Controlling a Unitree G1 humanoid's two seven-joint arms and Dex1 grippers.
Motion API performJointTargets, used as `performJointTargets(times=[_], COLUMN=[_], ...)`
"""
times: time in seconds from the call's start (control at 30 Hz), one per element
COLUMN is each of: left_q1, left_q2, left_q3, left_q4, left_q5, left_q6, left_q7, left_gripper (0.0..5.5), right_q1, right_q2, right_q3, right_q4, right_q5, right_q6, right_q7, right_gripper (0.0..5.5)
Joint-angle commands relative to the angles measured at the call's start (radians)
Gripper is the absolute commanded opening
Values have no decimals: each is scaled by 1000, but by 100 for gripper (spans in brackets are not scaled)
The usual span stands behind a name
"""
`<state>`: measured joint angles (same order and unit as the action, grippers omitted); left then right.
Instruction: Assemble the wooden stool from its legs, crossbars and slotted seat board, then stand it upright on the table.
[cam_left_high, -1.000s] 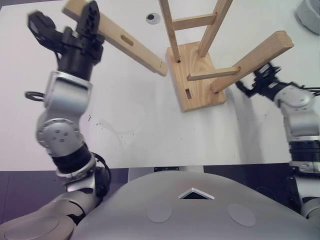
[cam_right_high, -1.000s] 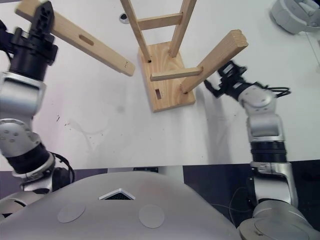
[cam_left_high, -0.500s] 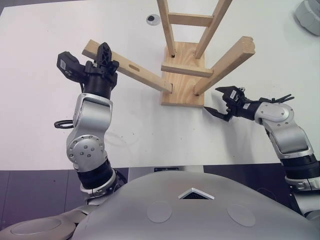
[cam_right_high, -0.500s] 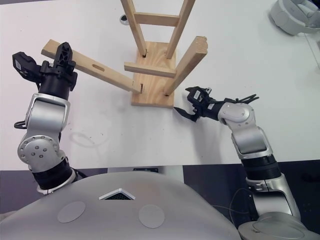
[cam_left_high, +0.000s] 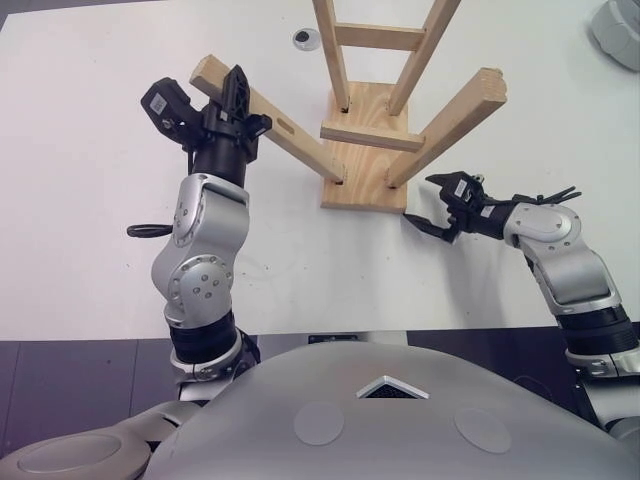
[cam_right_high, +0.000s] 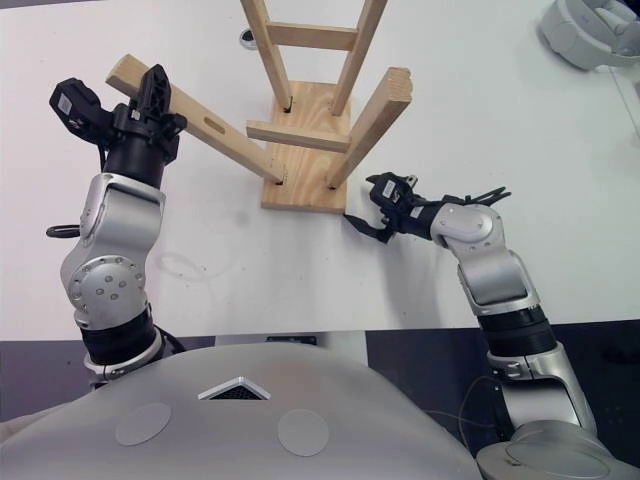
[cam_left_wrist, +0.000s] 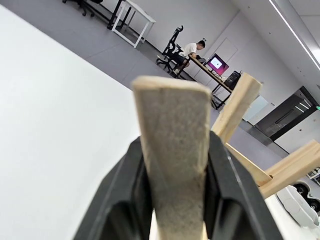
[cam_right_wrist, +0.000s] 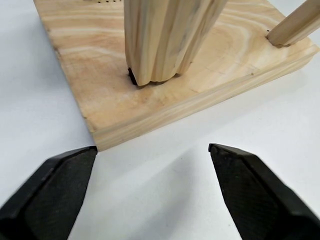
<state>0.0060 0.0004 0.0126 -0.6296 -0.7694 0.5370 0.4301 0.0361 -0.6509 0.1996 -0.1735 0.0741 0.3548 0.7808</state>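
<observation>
— Wooden seat board (cam_left_high: 365, 195) lies flat on the white table (cam_left_high: 100, 250), with two legs (cam_left_high: 333, 50) standing at its far side and a third leg (cam_left_high: 445, 130) leaning out from its near right corner
— And the left gripper (cam_left_high: 232, 100)?
— Clamped on the fourth leg (cam_left_high: 290, 135) near its upper end. The lower end meets the board's near left corner, though I can't tell if it sits in the slot
— The right gripper (cam_left_high: 425, 200)?
— Fingers spread wide, holding nothing, just beside that near right corner

Head stereo pair steeply down over table (cam_left_high: 80, 200); wrist cameras close along their fingers (cam_right_wrist: 50, 195).
</observation>
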Motion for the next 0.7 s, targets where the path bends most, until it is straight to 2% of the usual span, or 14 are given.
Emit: performJointTargets(times=[0.03, 0.27, 0.47, 0.7], left_q1=[-12, -37, -91, 42], left_q2=[15, 59, 117, 15], left_q3=[-23, -76, -282, -297], left_q4=[8, -15, 31, -39], left_q5=[68, 187, 348, 412], left_q6=[60, 195, 249, 216], left_q7=[12, 39, -38, 10], left_gripper=[103, 103, 103, 103], right_q1=[-23, -13, -15, 49], right_q2=[0, 11, 26, -11], right_q3=[-5, 7, 16, -19], right_q4=[-2, -28, -61, -161], right_q5=[-14, -10, 4, 51], right_q6=[14, 26, 53, 124], right_q7=[-12, -16, -10, 16], right_gripper=[417, 417, 417, 417])
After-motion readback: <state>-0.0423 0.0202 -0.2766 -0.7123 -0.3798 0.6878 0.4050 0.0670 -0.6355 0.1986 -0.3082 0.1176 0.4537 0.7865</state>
